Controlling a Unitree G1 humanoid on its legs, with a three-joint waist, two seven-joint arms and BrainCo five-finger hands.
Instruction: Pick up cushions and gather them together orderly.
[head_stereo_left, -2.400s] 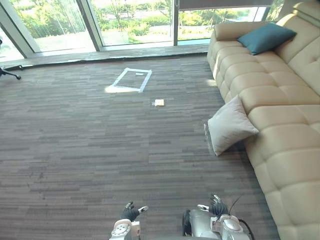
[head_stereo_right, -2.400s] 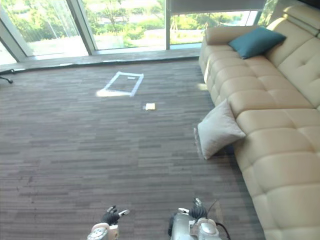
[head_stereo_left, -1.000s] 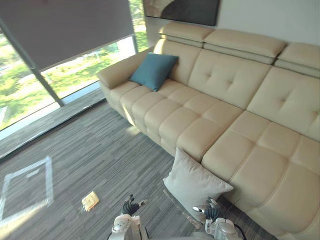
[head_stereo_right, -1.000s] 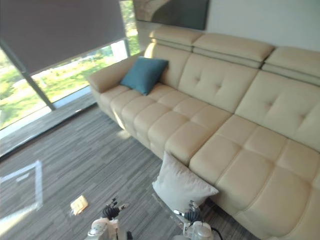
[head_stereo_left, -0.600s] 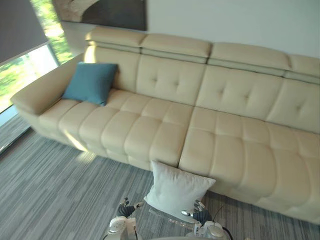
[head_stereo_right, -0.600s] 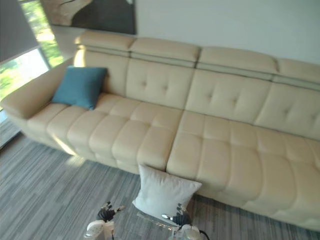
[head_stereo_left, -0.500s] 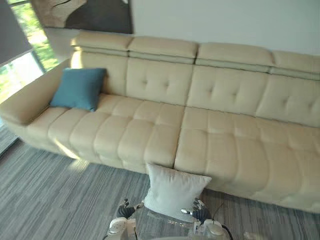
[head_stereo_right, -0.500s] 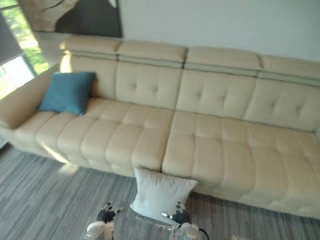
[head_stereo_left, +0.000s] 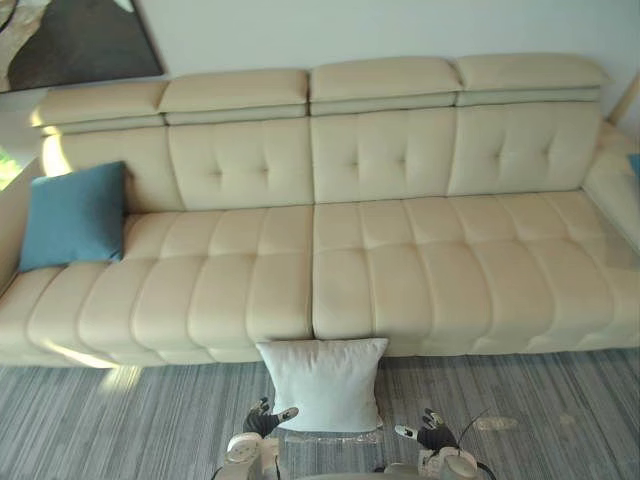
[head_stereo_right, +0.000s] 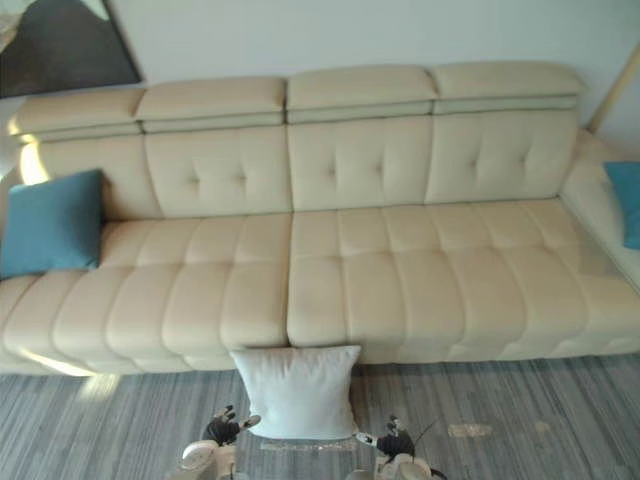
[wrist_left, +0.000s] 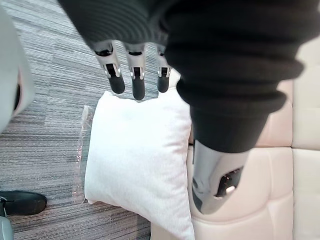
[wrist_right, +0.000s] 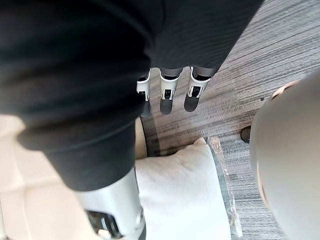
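Grey striped carpet (head_stereo_left: 130, 420) runs along the front of a long cream sofa (head_stereo_left: 400, 260) set against a pale wall (head_stereo_left: 350, 30). A dark painting (head_stereo_left: 70, 40) hangs at upper left. Open floor lies to both sides of the robot, L and R, and the sofa's front edge closes off the far side.

The white cushion (head_stereo_left: 325, 382) stands upright on the carpet, its back leaning on the sofa base about mid-length, below the seam between two seat sections. A clear plastic sheet (wrist_left: 82, 145) lies on the floor at its foot. A teal cushion (head_stereo_left: 72, 215) is propped against the backrest at the sofa's left end, well apart from the white one. A second teal cushion (head_stereo_right: 626, 200) shows partly at the far right, at the sofa's right armrest.

The sofa is smooth leather-like upholstery w/ tufted backs, padded square seat panels and flat headrests. The white cushion is square, soft woven cloth, w/ pointed corners.

The left hand (head_stereo_left: 262, 420) is low, by the cushion's lower left corner. Its fingers (wrist_left: 138, 82) are straight, relaxed and hold nothing. The right hand (head_stereo_left: 432, 437) is just off the cushion's right side, over bare carpet. Its fingers (wrist_right: 166, 97) are likewise straight and empty.
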